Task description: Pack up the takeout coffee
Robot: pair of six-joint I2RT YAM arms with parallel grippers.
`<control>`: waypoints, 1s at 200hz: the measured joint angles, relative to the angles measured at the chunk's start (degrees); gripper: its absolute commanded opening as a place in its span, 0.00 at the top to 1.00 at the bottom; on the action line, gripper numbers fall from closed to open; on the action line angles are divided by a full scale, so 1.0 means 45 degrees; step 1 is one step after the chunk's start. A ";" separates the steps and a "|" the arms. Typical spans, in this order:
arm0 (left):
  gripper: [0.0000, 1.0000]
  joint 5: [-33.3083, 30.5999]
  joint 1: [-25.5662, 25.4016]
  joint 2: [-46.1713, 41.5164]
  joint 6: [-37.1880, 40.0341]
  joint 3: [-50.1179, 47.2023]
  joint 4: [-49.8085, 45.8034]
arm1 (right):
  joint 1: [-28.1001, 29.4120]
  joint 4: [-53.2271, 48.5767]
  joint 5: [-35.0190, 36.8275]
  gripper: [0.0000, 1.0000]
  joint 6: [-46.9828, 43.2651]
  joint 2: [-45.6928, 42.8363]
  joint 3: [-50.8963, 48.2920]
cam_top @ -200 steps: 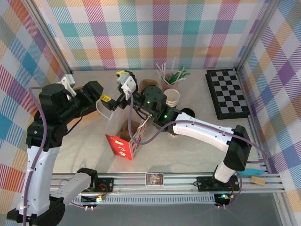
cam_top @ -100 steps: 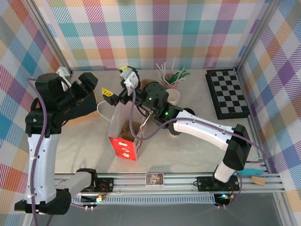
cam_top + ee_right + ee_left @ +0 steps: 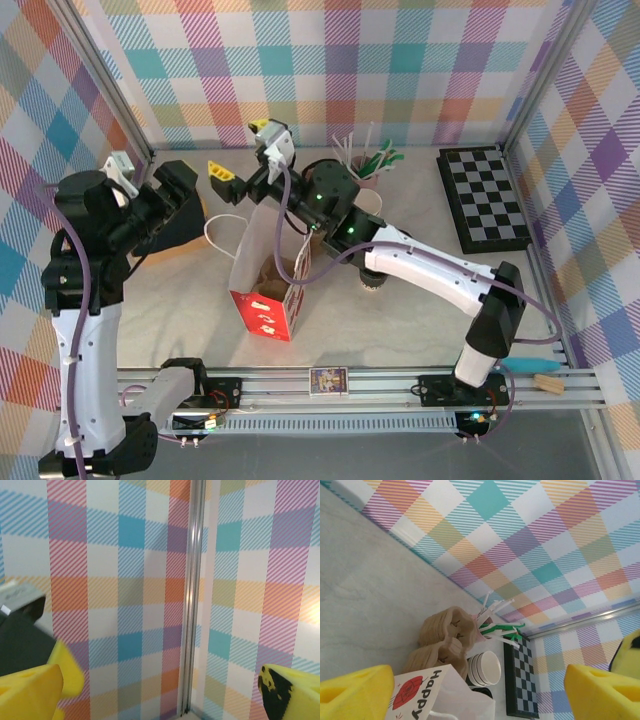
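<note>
Standing upright; long axis vertical: takeout coffee [image 3: 372, 285]

On the pale counter [image 3: 400, 330], an open paper bag [image 3: 262, 300] is stood near the middle. A chessboard [image 3: 485, 198] is laid far right, with stacked paper cups [image 3: 370, 207] and straws [image 3: 365, 158] between them.

You had pastel plaid walls [image 3: 330, 60] all round: teal, orange, purple and yellow stripes on white. Your table [image 3: 420, 330] was pale marbled beige. The board [image 3: 483, 198] was checked black and white. The paper bag [image 3: 262, 312] was white with a red panel (black "Happy" lettering showed in the left wrist view). The straws [image 3: 368, 153] were white and green, and the right gripper [image 3: 240, 148] had yellow tips.
</note>
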 measured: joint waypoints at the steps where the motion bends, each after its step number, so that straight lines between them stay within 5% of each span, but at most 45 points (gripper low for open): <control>1: 0.12 0.0000 0.0000 -0.0019 0.0005 -0.0019 -0.0010 | 0.0000 0.0005 -0.0005 0.00 0.0005 0.0015 0.0024; 38: 0.12 0.0379 0.0000 -0.0719 0.0937 -0.0597 -0.0801 | 0.0000 -0.1423 0.0257 0.01 0.0131 0.0160 0.1423; 76: 0.05 0.0763 -0.0005 -0.1413 0.2404 -0.1326 -0.1695 | 0.0049 -0.7261 0.1875 0.00 0.1005 -0.0418 0.4201; 111: 0.03 0.1180 -0.0311 -0.1700 0.3356 -0.1991 -0.2424 | 0.0063 -1.1963 0.3138 0.02 0.2118 -0.2278 0.4464; 175: 0.10 -0.0928 -0.4007 -0.0491 0.4167 -0.2084 -0.3041 | 0.0117 -1.7306 0.3837 0.05 0.2939 -0.2569 0.4265; 200: 0.12 -0.1583 -0.4532 0.0316 0.4211 -0.2084 -0.3041 | -0.0170 -1.8374 0.3225 0.13 0.3011 -0.2526 0.3871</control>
